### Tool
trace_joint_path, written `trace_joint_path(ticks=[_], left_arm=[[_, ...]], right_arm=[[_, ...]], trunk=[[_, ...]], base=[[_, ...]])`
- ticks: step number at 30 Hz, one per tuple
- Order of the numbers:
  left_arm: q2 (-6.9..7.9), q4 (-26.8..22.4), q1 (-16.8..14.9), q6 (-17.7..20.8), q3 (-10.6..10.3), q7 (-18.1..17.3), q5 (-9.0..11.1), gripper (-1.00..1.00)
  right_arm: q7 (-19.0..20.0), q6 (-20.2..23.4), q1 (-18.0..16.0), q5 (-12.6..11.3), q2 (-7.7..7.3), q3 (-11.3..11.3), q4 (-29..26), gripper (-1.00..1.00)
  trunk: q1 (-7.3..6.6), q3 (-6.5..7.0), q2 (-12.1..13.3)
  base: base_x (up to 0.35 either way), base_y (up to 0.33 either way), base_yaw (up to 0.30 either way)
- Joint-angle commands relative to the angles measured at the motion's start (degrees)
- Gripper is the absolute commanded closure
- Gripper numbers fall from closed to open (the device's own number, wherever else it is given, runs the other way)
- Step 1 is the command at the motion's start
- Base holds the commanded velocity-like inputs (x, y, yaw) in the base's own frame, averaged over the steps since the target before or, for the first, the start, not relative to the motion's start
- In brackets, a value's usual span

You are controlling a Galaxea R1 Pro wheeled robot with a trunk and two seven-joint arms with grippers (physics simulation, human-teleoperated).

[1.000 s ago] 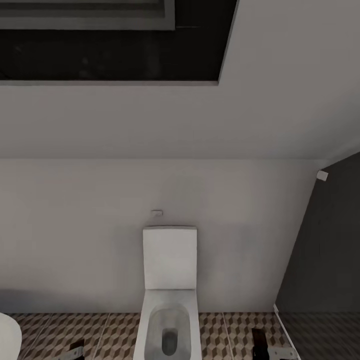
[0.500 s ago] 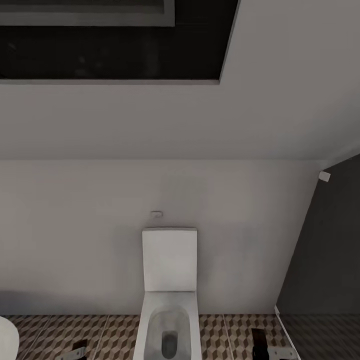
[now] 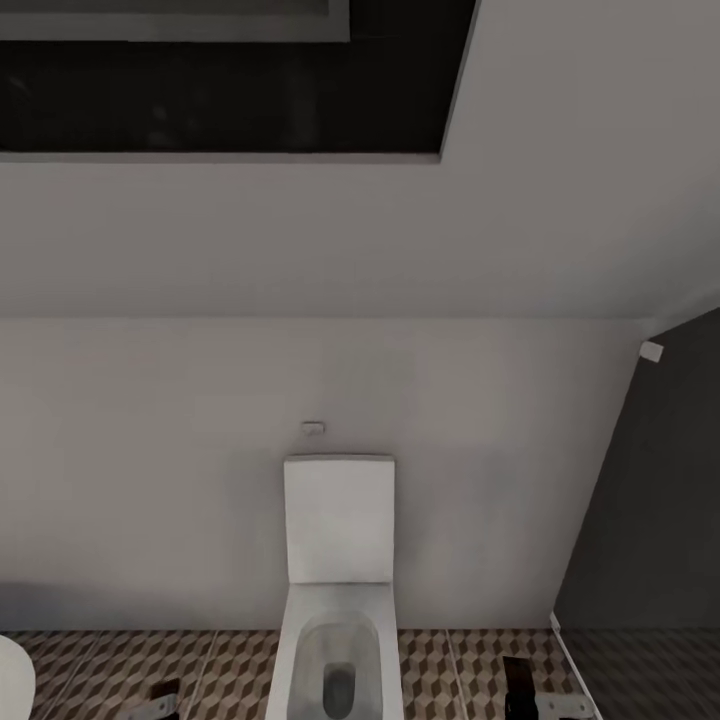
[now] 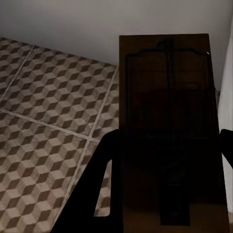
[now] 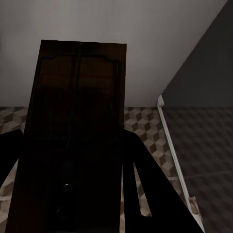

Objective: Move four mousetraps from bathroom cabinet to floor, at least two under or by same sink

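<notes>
Mousetraps: you've one (image 4: 167, 131) pinched in the left gripper (image 4: 167, 160) & one (image 5: 73, 136) in the right gripper (image 5: 68, 160), both either side of the toilet (image 3: 338, 600), above the bathroom floor (image 3: 450, 670); prob light, stiff boards w/ touchy springs, so grip bare wood edges.

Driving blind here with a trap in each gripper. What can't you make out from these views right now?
- Head view: the left gripper and right gripper are cut off by the bottom edge, so their grip is hidden.
- Left wrist view: the flat brown wooden mousetrap is in deep shadow; its red mark is unreadable.
- Right wrist view: the other dark wooden mousetrap hides the cube-patterned tiled bathroom floor beneath it.
- Head view: the white toilet bowl is cropped.
</notes>
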Motion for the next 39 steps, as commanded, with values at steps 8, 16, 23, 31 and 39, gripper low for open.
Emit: trace_joint_path(ticks=[8,16,23,31,39], left_arm=[[-0.32,0.0,0.0,-0.3,-0.3,0.8,0.0,1.0],[-0.33,0.0,0.0,-0.3,-0.2,0.9,0.0,1.0],[-0.33,0.0,0.0,-0.3,-0.2,0.9,0.0,1.0],[-0.36,0.0,0.0,-0.4,-0.2,0.9,0.0,1.0],[-0.84,0.0,0.0,-0.3,-0.3,0.9,0.0,1.0]], right_arm=[[-0.2,-0.3,-0.1,0.1,0.08,0.2,0.2,1.0],[-0.2,-0.3,-0.1,0.1,0.09,0.2,0.2,1.0],[-0.2,-0.3,-0.1,0.1,0.09,0.2,0.2,1.0],[-0.2,-0.3,-0.1,0.3,0.09,0.2,0.2,1.0],[-0.2,-0.3,-0.1,0.2,0.09,0.2,0.2,1.0]], trunk=[[1.78,-1.46,-3.3],[3.54,-2.9,-6.5],[5.08,-4.16,-9.3],[6.83,-5.59,-12.5],[8.59,-7.03,-15.7]], base=[[0.0,0.0,0.0],[0.0,0.0,0.0],[0.0,0.0,0.0],[0.0,0.0,0.0],[0.0,0.0,0.0]])
